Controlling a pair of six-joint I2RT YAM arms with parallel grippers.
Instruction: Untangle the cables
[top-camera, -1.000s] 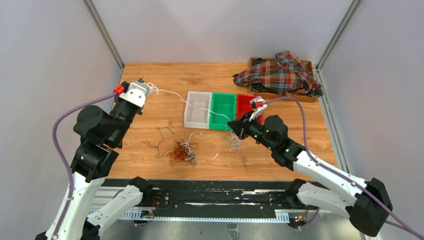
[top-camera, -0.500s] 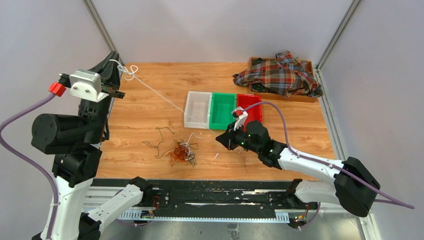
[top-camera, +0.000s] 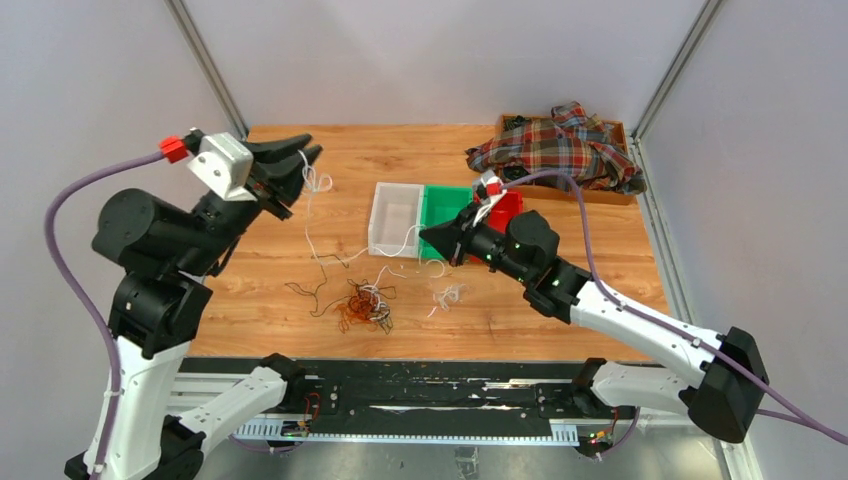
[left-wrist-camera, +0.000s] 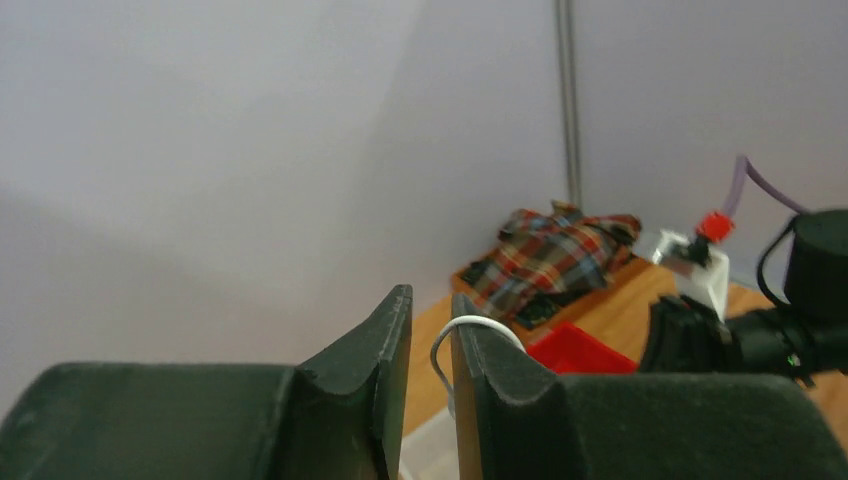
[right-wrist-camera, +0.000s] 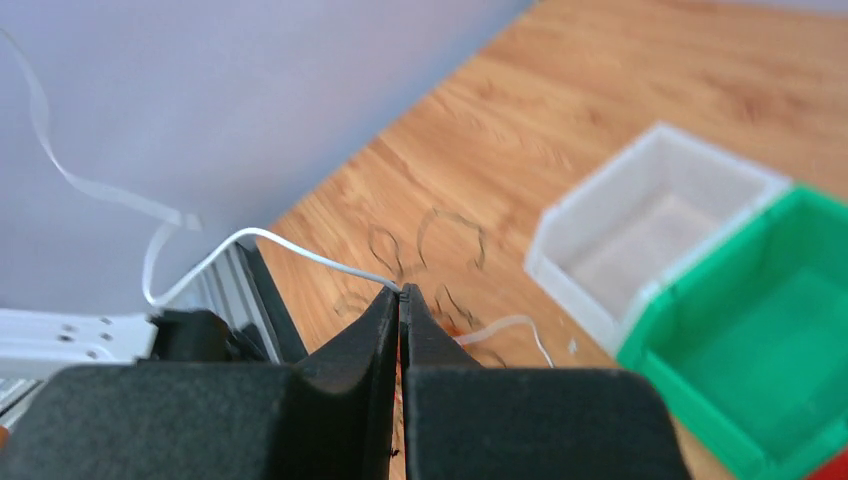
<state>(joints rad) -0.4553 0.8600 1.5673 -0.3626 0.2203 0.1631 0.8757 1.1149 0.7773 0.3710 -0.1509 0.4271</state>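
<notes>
Your right fingers pinched tight on the white cable — your left fingers stood slightly apart, cable looped over one tip.

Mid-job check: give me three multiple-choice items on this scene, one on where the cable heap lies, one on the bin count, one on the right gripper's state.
1. Where is the tangled heap of cables?
A. on the table, on the arms' side of the bin row
B. inside a bin
C. off the far edge

2. How many bins stand in the row?
A. two
B. four
C. three

3. How is the right gripper?
A. wide open
B. shut on a white cable
C. shut on an orange cable

Answers:
1 A: the heap lies on bare wood in front of the bins.
2 C: a clear bin, a green bin and a red bin sit side by side.
3 B: the wrist view shows the jaws closed with the white strand leaving their tips.
</notes>
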